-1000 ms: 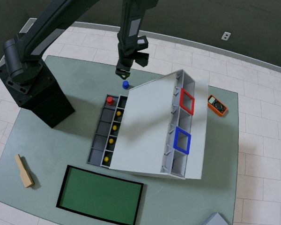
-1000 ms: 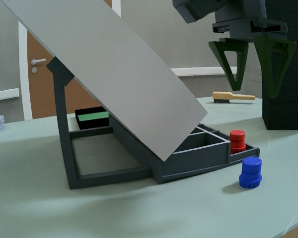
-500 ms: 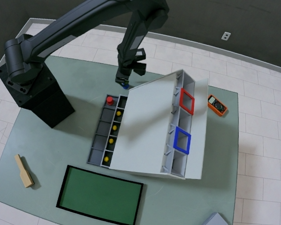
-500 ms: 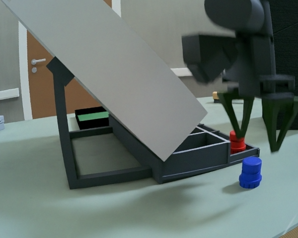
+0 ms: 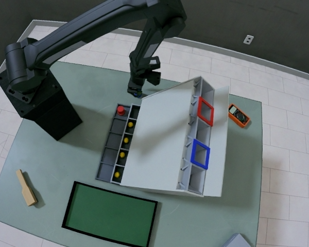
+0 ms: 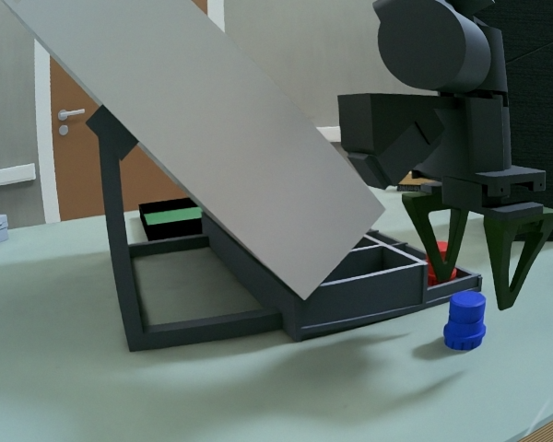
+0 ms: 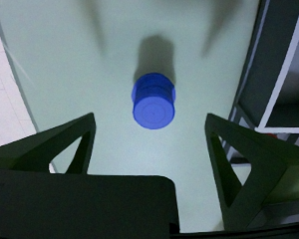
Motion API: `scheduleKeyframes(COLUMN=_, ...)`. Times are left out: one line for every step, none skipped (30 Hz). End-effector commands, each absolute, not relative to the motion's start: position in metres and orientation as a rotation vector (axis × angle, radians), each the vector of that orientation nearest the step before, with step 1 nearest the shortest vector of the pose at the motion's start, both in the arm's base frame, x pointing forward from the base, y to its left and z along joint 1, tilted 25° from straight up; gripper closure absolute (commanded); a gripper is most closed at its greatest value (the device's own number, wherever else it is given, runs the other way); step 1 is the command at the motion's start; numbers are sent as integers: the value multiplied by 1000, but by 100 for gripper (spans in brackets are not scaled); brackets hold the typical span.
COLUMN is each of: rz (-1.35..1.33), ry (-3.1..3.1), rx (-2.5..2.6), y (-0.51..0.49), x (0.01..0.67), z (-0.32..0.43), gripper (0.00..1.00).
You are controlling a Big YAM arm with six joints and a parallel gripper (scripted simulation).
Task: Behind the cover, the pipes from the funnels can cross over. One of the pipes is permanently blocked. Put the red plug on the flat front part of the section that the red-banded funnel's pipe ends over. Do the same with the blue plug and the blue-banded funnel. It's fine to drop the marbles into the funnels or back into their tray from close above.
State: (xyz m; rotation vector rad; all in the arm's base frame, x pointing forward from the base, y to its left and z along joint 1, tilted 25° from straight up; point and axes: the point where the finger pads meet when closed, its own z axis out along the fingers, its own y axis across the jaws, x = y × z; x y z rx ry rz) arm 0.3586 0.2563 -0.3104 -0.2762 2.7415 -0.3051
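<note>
The blue plug (image 6: pixel 464 320) stands upright on the mat just outside the end of the grey section tray; it also shows in the wrist view (image 7: pixel 153 101). My gripper (image 6: pixel 475 290) is open and empty, hovering close above the blue plug, fingers either side of it and not touching; in the overhead view (image 5: pixel 135 91) it hides the plug. The red plug (image 5: pixel 120 109) stands on the flat front part of the end section nearest the arm. Yellow marbles (image 5: pixel 130 124) lie in several sections below the white cover (image 5: pixel 162 138). The red-banded funnel (image 5: pixel 205 110) and blue-banded funnel (image 5: pixel 200 154) sit at the top.
A green tray with a black rim (image 5: pixel 109 213) lies in front of the rig. A wooden brush (image 5: pixel 26 187) lies at the left, an orange multimeter (image 5: pixel 238 115) to the right of the rig. The arm's black base (image 5: pixel 37 106) stands at the left.
</note>
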Motion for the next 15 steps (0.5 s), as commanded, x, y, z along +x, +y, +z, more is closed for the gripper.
scheduleKeyframes(rz=-290, ry=2731, rx=-270, y=259, x=365, z=-307, gripper=13)
scheduleKeyframes(rz=-290, ry=2732, rx=-269, y=259, x=365, z=-306, gripper=13)
scheduleKeyframes(rz=-290, ry=2732, rx=-269, y=259, x=365, z=-306, gripper=13)
scheduleKeyframes(rz=-290, ry=2732, rx=-269, y=259, x=365, z=-306, gripper=13)
scheduleKeyframes(rz=-291, ry=2732, rx=-270, y=259, x=365, z=-308, gripper=13)
scheduleKeyframes(rz=-291, ry=2732, rx=-270, y=258, x=366, z=-310, gripper=13)
scheduleKeyframes(rz=-292, ry=2733, rx=-271, y=258, x=366, z=-311, gripper=13)
scheduleKeyframes(rz=-293, ry=2733, rx=-272, y=257, x=367, z=-313, gripper=13)
scheduleKeyframes(rz=-293, ry=2733, rx=-272, y=257, x=367, z=-315, gripper=13)
scheduleKeyframes(rz=-294, ry=2734, rx=-273, y=256, x=368, z=-316, gripper=13)
scheduleKeyframes(rz=-295, ry=2734, rx=-274, y=256, x=368, z=-318, gripper=13)
scheduleKeyframes(rz=-295, ry=2734, rx=-274, y=255, x=369, z=-319, gripper=13)
scheduleKeyframes(rz=-296, ry=2734, rx=-275, y=255, x=369, z=-321, gripper=13)
scheduleKeyframes(rz=-296, ry=2735, rx=-276, y=254, x=370, z=-323, gripper=13)
scheduleKeyframes(rz=-297, ry=2735, rx=-276, y=254, x=370, z=-324, gripper=13)
